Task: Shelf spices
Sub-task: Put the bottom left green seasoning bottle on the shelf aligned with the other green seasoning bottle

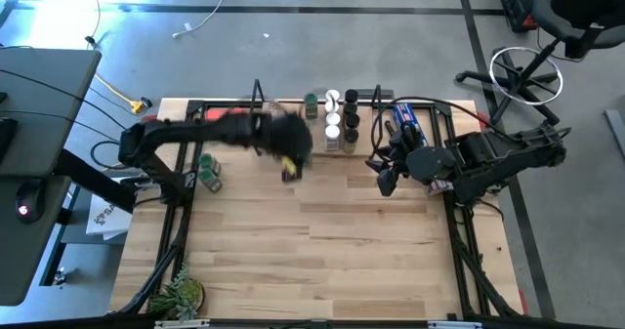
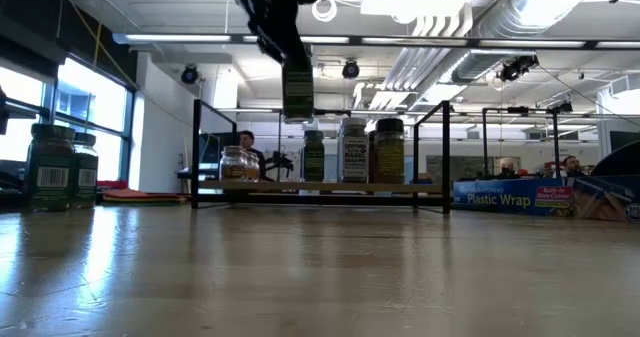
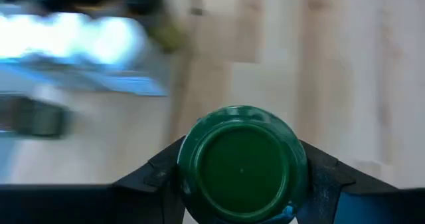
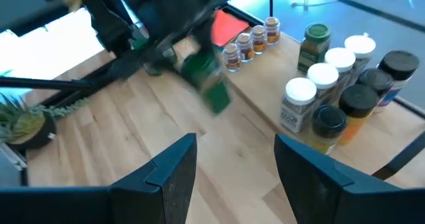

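Observation:
My left gripper (image 1: 289, 159) is above the table, just in front of the shelf (image 2: 300, 186), shut on a green-lidded spice jar (image 2: 298, 92) with a green label. The jar hangs well above the tabletop. Several more spice jars (image 4: 332, 91) with white, black and green lids stand upright in a group on the shelf board, and small clear ones (image 4: 252, 41) stand farther along it. Two green-lidded jars (image 1: 207, 173) stand on the table at the left. My right gripper (image 4: 232, 171) waits open at the right, with nothing between its fingers. My left gripper pinches the jar between its two fingers, one on each side just below the green lid (image 3: 242, 161). The fingers (image 3: 159, 174) come from above, slanting down. The jar hangs below them, roughly upright, lifted clear of the table.
A long blue wrap packet (image 1: 410, 124) lies by the shelf's right end and a red card (image 4: 229, 26) by its left part. A small potted plant (image 1: 181, 295) stands at the near left corner. Black wire frames (image 2: 445, 157) rise at the shelf's ends. Bare wood lies in the table's middle.

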### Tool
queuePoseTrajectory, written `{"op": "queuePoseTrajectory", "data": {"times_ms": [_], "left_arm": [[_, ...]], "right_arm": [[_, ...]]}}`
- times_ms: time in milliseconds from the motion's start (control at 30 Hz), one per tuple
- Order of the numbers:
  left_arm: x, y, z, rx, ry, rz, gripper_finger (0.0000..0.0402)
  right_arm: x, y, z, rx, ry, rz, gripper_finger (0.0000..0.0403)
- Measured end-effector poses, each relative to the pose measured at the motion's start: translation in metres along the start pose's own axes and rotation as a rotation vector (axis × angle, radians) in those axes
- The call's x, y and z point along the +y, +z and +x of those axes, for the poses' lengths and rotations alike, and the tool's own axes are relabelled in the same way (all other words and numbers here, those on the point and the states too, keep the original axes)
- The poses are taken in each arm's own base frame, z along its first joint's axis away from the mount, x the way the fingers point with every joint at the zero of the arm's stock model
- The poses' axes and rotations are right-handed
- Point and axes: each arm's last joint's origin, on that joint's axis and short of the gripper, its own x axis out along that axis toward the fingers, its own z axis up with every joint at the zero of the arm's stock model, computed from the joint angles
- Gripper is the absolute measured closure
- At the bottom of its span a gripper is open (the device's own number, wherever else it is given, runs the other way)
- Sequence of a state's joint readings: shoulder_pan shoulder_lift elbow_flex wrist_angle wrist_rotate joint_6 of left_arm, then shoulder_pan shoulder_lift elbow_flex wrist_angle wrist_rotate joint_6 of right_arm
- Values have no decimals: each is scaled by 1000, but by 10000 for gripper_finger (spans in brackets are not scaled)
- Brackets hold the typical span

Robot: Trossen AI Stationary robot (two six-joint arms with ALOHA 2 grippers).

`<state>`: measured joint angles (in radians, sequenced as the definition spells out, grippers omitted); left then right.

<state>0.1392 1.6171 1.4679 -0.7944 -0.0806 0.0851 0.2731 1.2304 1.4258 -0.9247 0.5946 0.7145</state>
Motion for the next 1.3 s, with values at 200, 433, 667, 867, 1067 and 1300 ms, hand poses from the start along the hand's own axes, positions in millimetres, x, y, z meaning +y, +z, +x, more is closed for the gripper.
{"op": "queuePoseTrajectory", "data": {"times_ms": [200,433,667,867,1067,1300], "left_arm": [[70,-5,19,7,12,-28,214],[109,-15,47,18,25,-79,214],[118,-16,67,7,37,-55,208],[119,-17,76,38,69,43,180],[125,-14,77,18,157,98,175],[135,-16,75,1,172,82,171]], "right_arm": [[-8,2,4,18,-48,-84,206],[-24,9,8,40,-94,-160,206],[-40,16,11,79,-106,-215,206],[-54,24,17,60,-172,-119,206],[-63,31,20,14,-225,-26,206],[-67,36,22,-16,-251,4,206]]}}
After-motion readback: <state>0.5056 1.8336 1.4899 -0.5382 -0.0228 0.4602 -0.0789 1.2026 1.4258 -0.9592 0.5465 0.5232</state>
